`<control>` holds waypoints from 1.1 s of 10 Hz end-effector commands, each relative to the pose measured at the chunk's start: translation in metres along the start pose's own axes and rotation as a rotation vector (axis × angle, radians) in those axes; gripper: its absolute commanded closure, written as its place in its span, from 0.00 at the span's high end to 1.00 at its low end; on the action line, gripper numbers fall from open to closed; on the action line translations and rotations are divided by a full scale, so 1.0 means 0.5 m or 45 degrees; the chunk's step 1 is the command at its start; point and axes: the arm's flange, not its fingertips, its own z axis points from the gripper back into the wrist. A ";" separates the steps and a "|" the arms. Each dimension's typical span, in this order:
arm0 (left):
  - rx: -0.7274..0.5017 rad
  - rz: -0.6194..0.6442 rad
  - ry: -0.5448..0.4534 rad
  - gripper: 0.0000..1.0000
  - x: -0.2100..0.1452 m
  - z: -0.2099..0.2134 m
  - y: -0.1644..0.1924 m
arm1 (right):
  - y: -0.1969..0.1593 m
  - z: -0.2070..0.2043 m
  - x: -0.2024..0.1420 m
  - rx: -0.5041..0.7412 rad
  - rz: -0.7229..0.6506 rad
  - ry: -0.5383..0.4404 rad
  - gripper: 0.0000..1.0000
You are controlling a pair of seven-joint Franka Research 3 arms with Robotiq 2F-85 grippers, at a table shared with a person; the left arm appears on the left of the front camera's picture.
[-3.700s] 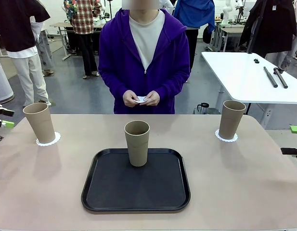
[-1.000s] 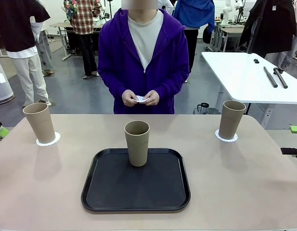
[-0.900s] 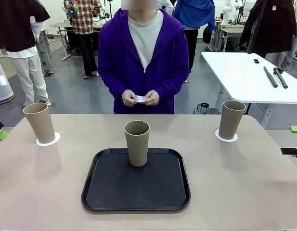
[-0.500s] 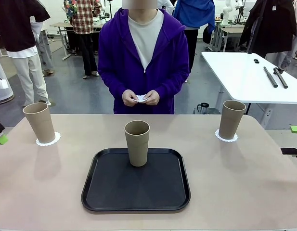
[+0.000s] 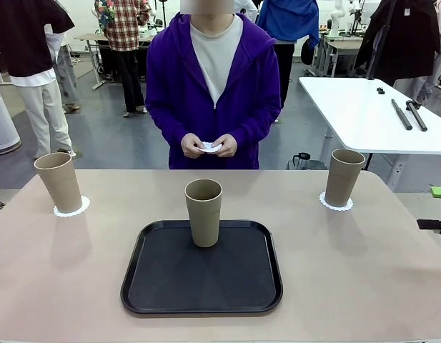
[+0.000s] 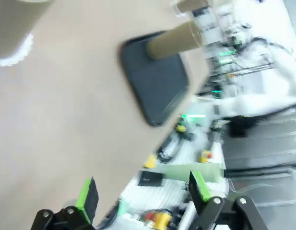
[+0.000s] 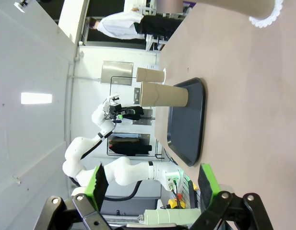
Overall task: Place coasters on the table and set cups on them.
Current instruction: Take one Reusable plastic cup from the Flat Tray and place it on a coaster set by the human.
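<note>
Left cup (image 5: 58, 181) upright on the left coaster (image 5: 71, 208), far-left part of the table (image 5: 63, 286). Right cup (image 5: 344, 176) on the right coaster (image 5: 336, 203), far right. Middle cup (image 5: 204, 212) stands on the far half of the black tray (image 5: 201, 282), mid-table. At the far side, the person's hands (image 5: 194, 146) pinch a third coaster (image 5: 210, 147). Left gripper (image 6: 143, 191) — jaws wide, nothing between them. Right gripper (image 7: 151, 182) — likewise wide and empty.
</note>
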 end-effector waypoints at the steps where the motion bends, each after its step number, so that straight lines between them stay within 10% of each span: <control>1: -0.232 0.076 -0.104 1.00 0.012 0.058 0.090 | 0.003 -0.002 0.000 0.011 0.009 -0.001 1.00; 7: -0.393 0.088 -0.498 1.00 -0.100 0.189 0.184 | 0.003 -0.002 0.000 0.011 0.009 -0.001 1.00; 11: -0.332 0.073 -0.474 1.00 -0.109 0.199 0.166 | 0.003 -0.002 0.000 0.011 0.009 -0.001 1.00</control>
